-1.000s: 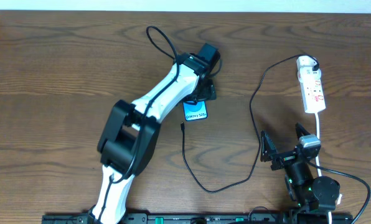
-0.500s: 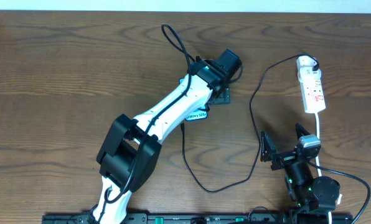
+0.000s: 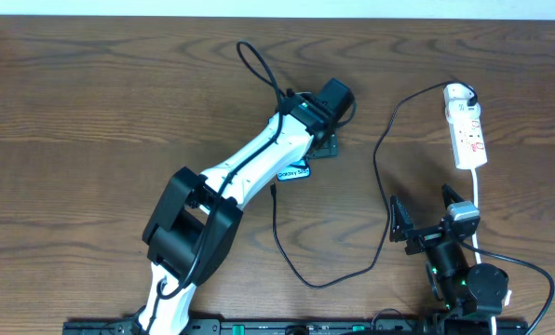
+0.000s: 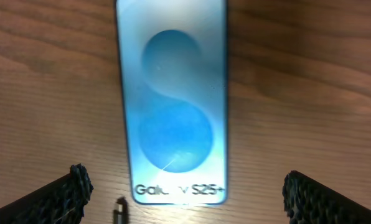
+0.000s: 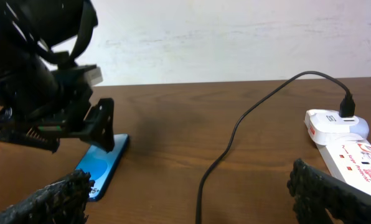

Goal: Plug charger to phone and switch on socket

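Observation:
The phone [image 4: 173,112], its blue screen up, lies flat on the wooden table. In the overhead view only its text end [image 3: 294,173] shows from under my left arm. My left gripper [image 4: 185,200] hovers over it, open, with one finger on each side of the text end and nothing between them. The charger [image 3: 287,256] is a thin black cable, and its small plug [image 4: 119,211] lies just beside the phone's text end, apart from it. The cable runs round to the white socket [image 3: 467,126] at the far right. My right gripper [image 3: 426,212] stands open near the front edge, holding nothing.
A white cord [image 3: 480,209] runs from the socket toward the front edge, past my right arm. The black cable makes a wide loop [image 3: 382,158] between the phone and the socket. A cable loop on my left arm [image 3: 259,65] arches over the table behind it.
My left wrist has swung to the right over the phone, then eased back a little; more of the phone is covered now. The right arm, cable and socket have not moved.

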{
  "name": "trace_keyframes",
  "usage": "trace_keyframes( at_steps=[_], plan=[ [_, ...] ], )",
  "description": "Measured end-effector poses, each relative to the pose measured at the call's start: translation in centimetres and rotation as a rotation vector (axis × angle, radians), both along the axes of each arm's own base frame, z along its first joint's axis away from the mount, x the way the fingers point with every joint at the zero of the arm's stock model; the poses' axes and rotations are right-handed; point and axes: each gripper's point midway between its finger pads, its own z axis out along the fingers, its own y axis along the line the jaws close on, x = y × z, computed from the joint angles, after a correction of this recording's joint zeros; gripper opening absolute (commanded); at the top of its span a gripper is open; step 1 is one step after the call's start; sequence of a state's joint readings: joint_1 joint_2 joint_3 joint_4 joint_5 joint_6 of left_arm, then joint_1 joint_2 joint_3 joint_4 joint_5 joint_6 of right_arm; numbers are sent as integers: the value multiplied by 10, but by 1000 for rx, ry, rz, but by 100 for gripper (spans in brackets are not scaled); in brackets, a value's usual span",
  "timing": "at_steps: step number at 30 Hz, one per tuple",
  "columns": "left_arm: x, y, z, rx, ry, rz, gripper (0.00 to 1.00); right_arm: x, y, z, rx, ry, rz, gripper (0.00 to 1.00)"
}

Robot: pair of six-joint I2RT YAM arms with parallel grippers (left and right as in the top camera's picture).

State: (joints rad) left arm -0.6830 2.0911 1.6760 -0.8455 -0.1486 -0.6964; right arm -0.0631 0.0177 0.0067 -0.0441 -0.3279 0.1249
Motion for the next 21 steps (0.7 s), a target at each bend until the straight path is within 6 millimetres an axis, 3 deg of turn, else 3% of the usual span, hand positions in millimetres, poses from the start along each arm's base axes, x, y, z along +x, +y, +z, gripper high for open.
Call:
trace_keyframes(
  at_steps=[7, 15, 21],
  plan=[
    [-1, 9, -9, 10, 15, 22, 99, 0, 0, 0, 0, 0, 0, 99],
    [0, 7, -37, 35, 49, 8, 99, 0, 0, 0, 0, 0, 0, 99],
    [-1, 6, -39, 32, 53, -1, 100, 0, 0, 0, 0, 0, 0, 99]
  ],
)
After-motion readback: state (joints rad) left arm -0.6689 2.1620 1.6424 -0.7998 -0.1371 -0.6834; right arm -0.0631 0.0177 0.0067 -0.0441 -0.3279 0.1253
